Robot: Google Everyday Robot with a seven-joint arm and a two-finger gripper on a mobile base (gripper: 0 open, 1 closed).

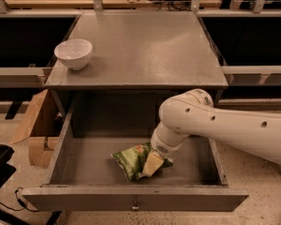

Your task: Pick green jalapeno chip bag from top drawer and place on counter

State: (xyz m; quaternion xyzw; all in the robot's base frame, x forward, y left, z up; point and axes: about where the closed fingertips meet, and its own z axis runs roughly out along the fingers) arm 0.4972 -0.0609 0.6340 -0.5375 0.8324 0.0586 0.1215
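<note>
Camera view: it is looking down over the pulled-out top drawer [131,197] from its near side, with the desk [145,46] lying beyond it.
Bag position: the green jalapeno chip bag [132,158] is lying on the drawer floor, towards the near wall and about midway between left and right.
Bag axis: its long side is running from near-left to far-right, slightly tilted, with the crinkled face turned up.
Gripper position: the gripper [152,163] is reaching down from the right and is touching the right-hand end of the bag.
Gripper state: I cannot tell whether it is standing apart or clamping on the bag, as the wrist is hiding the contact.
Arm: the white arm [225,125] is crossing the right wall of the drawer and is bending down at the wrist.
Key relation: most of the bag is lying to the left of the gripper, so a lift would probably leave the left end hanging.
Goal direction: the desk is sitting above and far of the bag, so the coming move is calling for a rise clear of the desk's near edge, then a carry away from the camera.
Obstacle: the white bowl [73,54] is standing at the far-left of the desk, well apart from the bare middle.
Risk: the foil is looking slippery, and the bag could be sliding out during the lift.
</note>
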